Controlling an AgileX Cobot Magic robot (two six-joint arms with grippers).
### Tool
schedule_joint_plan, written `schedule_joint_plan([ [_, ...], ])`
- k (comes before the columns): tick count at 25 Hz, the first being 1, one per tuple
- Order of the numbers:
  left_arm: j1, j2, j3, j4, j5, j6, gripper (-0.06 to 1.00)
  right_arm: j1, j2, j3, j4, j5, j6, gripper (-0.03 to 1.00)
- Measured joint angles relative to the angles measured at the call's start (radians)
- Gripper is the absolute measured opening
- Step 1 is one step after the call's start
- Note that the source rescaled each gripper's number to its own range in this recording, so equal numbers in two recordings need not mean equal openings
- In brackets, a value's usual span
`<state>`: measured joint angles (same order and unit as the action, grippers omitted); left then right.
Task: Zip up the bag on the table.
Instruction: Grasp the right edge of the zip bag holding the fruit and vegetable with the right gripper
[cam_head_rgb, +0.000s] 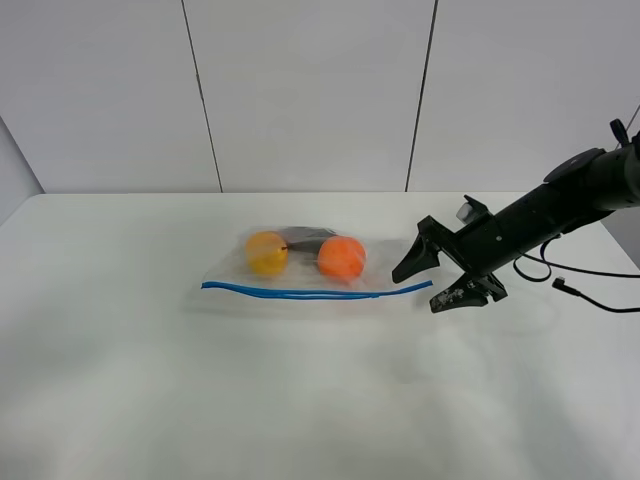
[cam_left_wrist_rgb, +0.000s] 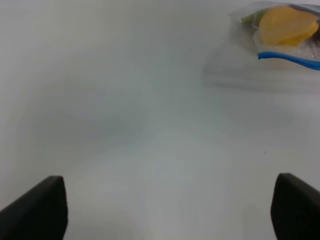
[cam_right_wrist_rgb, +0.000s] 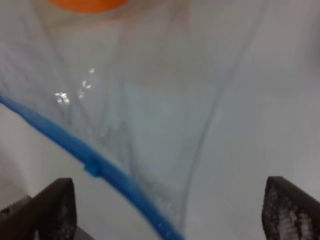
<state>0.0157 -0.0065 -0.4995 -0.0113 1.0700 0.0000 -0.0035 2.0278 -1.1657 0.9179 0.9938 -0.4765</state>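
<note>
The clear bag (cam_head_rgb: 300, 275) lies flat on the white table (cam_head_rgb: 300, 400), with a yellow fruit (cam_head_rgb: 266, 253) and an orange fruit (cam_head_rgb: 342, 258) inside. Its blue zipper strip (cam_head_rgb: 310, 292) runs along the near long edge. My right gripper (cam_head_rgb: 425, 278) is open just off the strip's right end. In the right wrist view the strip (cam_right_wrist_rgb: 100, 165) and clear plastic (cam_right_wrist_rgb: 165, 115) lie between the spread fingers (cam_right_wrist_rgb: 52, 207). My left gripper (cam_left_wrist_rgb: 165, 210) is open over bare table; the bag's left end (cam_left_wrist_rgb: 280, 40) shows far off. The left arm is out of the exterior view.
A black cable (cam_head_rgb: 585, 290) lies on the table at the far right, behind my right arm (cam_head_rgb: 560, 195). A panelled white wall (cam_head_rgb: 310, 90) stands behind the table's far edge.
</note>
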Motion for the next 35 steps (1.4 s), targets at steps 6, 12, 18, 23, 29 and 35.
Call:
schedule_joint_plan([
  [6, 0.000, 0.000, 0.000, 0.000, 0.000, 0.000, 0.94, 0.000, 0.037, 0.000, 0.027, 0.005, -0.014, 0.69],
  [12, 0.000, 0.000, 0.000, 0.000, 0.000, 0.000, 0.94, 0.000, 0.037, 0.000, 0.074, -0.001, -0.014, 0.47],
  [18, 0.000, 0.000, 0.000, 0.000, 0.000, 0.000, 0.94, 0.000, 0.037, 0.000, 0.095, -0.002, -0.014, 0.34],
  [23, 0.000, 0.000, 0.000, 0.000, 0.000, 0.000, 0.94, 0.000, 0.037, 0.000, 0.099, -0.002, -0.017, 0.22],
  [29, 0.000, 0.000, 0.000, 0.000, 0.000, 0.000, 0.94, 0.000, 0.037, 0.000, 0.099, 0.030, -0.045, 0.14],
  [35, 0.000, 0.000, 0.000, 0.000, 0.000, 0.000, 0.94, 0.000, 0.037, 0.000, 0.098, 0.033, -0.054, 0.13],
])
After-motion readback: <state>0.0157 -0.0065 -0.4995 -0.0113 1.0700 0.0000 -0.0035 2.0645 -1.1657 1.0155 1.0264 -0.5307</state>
